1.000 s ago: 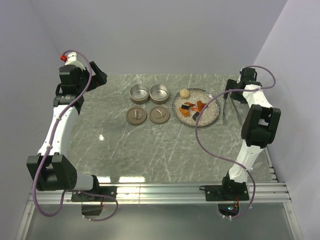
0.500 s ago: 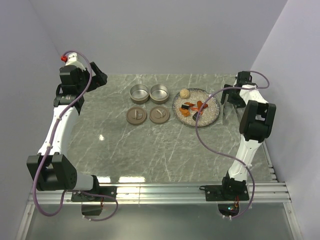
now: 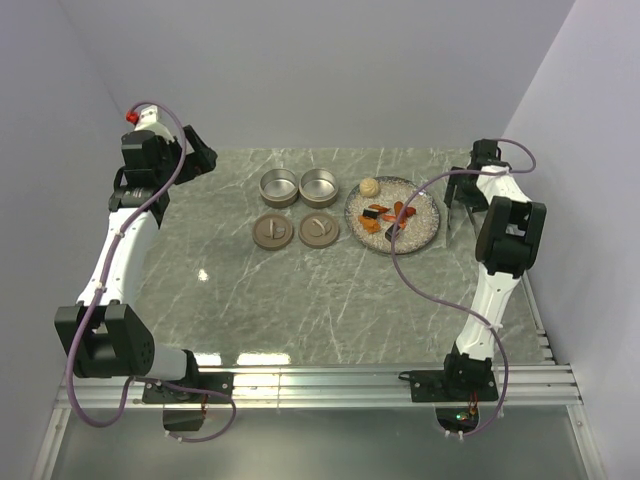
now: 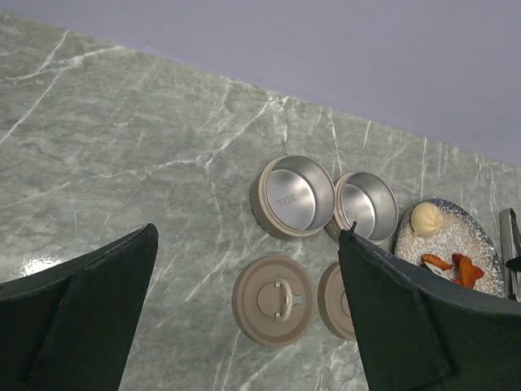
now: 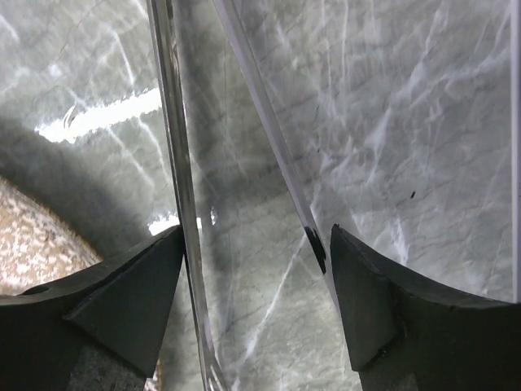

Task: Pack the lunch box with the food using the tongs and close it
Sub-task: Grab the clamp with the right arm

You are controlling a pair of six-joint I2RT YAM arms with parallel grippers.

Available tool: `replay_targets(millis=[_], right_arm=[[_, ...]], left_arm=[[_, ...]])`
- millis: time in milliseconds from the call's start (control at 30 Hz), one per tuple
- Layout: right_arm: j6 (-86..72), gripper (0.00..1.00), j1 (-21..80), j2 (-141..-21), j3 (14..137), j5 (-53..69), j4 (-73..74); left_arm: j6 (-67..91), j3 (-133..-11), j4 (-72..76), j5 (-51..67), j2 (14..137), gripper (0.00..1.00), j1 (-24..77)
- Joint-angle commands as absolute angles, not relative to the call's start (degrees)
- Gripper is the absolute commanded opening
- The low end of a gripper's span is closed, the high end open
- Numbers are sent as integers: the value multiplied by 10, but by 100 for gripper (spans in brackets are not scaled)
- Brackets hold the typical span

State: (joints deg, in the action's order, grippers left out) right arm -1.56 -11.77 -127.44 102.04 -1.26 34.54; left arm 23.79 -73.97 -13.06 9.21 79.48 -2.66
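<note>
Our right gripper straddles the tongs, a finger beside each arm; clamped or not, we cannot tell. Tong ends cropped.

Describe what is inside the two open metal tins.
Nothing: the left tin and the right tin show bare shiny floors. Their near walls hide a thin strip of each floor. The food lies on the plate.

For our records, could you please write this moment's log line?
right claw astride tongs, grip unclear; left claw open; food on plate; lunch box open
</note>
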Motion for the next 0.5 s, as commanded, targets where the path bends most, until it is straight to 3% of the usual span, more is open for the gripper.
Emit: replay_targets(millis=[0,367,467], right_arm=[[-11,79,-114,-1283,1059,-32,357],[-23,79,-104,-1322,1128,-15,412],[-30,87,-102,-1329,1141,-8,427]], left_arm=[[226,-770,-127,103,793,99,-26],[232,-767,-128,110,795,100,-26],[234,-764,-129,107,789,99,-26]])
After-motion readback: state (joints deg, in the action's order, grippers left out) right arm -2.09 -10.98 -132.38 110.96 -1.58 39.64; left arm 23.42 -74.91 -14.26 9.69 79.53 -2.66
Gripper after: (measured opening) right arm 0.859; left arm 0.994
